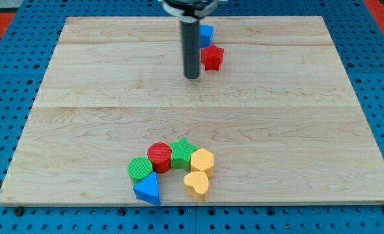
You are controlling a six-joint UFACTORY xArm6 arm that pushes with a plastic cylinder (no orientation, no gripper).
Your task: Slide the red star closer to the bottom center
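Rod upper end cut off at view's top. My tip (191, 77) rests just left of red star (212, 58); no hand fitted, so no open or closed state. Blue block (207, 33) above star, partly hidden by rod, shape unclear. Pale wood worktop (296, 130) on blue pegboard (3, 130). Red star near worktop's top edge, centre.

Looks like a robotics lab bench, not a home or shop. A pale wooden table (296, 97) sits on a blue perforated base (381, 78) with a regular grid of holes, typical fixture plate. A dark rod hangs from above, my tip (191, 77) on the wood. Small coloured toy-like blocks (172, 169) lie clustered, test props.
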